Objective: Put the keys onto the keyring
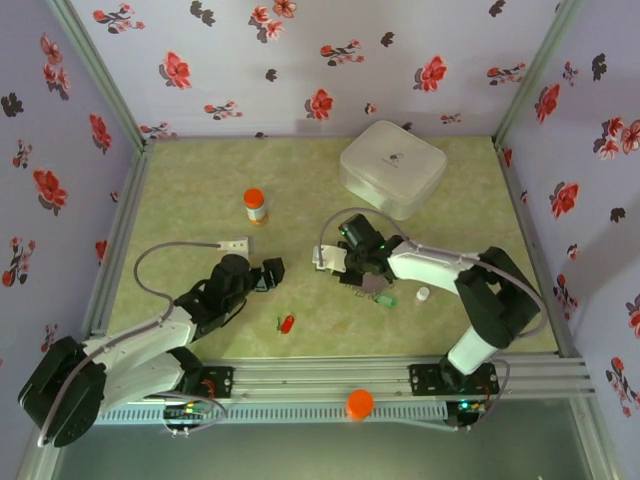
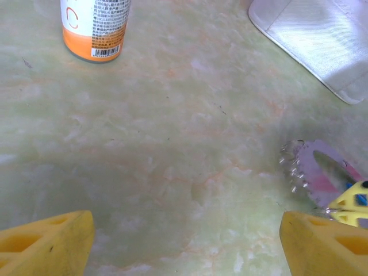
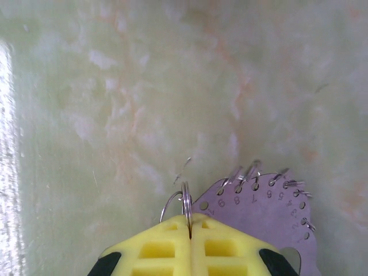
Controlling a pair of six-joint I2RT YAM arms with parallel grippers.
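Observation:
The keyring [image 3: 261, 210] is a flat grey-purple disc with numbered holes and small wire rings round its rim. It lies right of the table's middle [image 1: 375, 286]. My right gripper [image 3: 190, 223] is shut, its yellow fingertips pinching one thin wire ring [image 3: 185, 198] at the disc's edge. In the top view the right gripper [image 1: 364, 279] sits over the disc. A red-headed key [image 1: 287, 323] lies near the front edge and a green-headed key [image 1: 387, 300] beside the disc. My left gripper [image 2: 184, 244] hangs open over bare table, left of the keyring [image 2: 319, 172].
An orange-capped bottle [image 1: 255, 205] stands left of centre at the back. A white lidded box [image 1: 393, 167] sits at the back right. A small white cap [image 1: 423, 294] lies right of the disc. An orange cap [image 1: 359, 403] rests on the front rail.

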